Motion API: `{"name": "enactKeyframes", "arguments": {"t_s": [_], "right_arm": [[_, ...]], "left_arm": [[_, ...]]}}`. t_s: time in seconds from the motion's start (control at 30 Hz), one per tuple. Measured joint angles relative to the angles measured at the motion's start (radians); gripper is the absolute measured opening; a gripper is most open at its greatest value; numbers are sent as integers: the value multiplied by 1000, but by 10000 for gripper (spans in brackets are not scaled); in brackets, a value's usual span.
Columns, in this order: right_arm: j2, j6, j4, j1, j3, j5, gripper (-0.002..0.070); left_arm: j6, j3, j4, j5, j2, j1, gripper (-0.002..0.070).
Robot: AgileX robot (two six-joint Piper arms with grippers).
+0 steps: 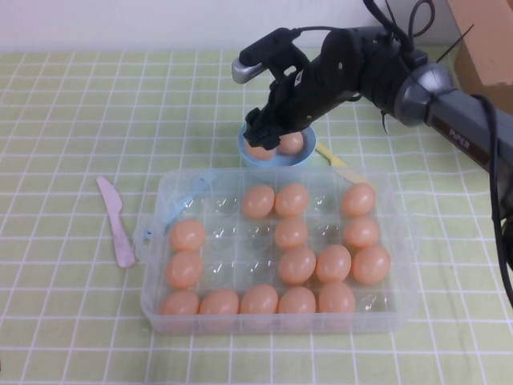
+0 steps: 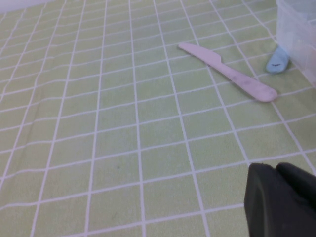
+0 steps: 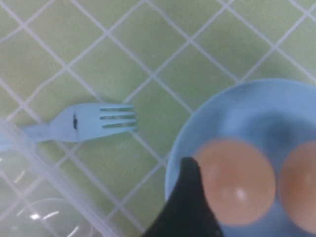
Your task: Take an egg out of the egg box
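Note:
The clear egg box [image 1: 157, 309] stands at the middle front of the table with several peach-orange eggs [image 1: 297, 265] in its cups. Behind it a small blue bowl [image 1: 300, 159] holds two eggs. My right gripper [image 1: 262, 138] hangs over the bowl's left egg [image 1: 258, 151]. In the right wrist view one black finger [image 3: 190, 197] touches that egg [image 3: 234, 182], which rests in the bowl [image 3: 237, 113]; the other finger is out of frame, so the jaws stand open. My left gripper [image 2: 275, 169] is shut and empty, low over the cloth left of the box.
A pink plastic knife [image 1: 116, 222] lies left of the box and shows in the left wrist view [image 2: 227, 71]. A pale fork [image 3: 94, 121] lies beside the bowl. A brown cardboard box [image 1: 485, 40] stands at the back right. The box corner [image 2: 301, 29] has a blue fork under it.

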State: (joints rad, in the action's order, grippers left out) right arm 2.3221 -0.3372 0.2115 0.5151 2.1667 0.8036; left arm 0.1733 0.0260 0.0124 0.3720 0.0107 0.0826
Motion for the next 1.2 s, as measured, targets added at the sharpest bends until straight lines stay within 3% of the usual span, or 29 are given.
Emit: {"name": "enactKeyframes", "arguments": {"t_s": [0.1, 0.17, 0.23, 0.37, 0.47, 0.87, 1.2], "right_arm": [[-2, 0, 6, 0, 0, 7, 498], [-16, 0, 6, 0, 0, 29, 463], [-45, 0, 6, 0, -2, 60, 391], [-153, 0, 6, 0, -49, 69, 125], [-247, 0, 6, 10, -157, 21, 25], [-846, -2, 4, 80, -866, -338, -16], [-1235, 0, -44, 80, -1078, 33, -17]], "left_arm": [[0, 0, 0, 0, 0, 0, -3], [0, 0, 0, 0, 0, 0, -3], [0, 0, 0, 0, 0, 0, -3], [0, 0, 0, 0, 0, 0, -3], [0, 0, 0, 0, 0, 0, -3], [0, 0, 0, 0, 0, 0, -3], [0, 0, 0, 0, 0, 0, -3]]}}
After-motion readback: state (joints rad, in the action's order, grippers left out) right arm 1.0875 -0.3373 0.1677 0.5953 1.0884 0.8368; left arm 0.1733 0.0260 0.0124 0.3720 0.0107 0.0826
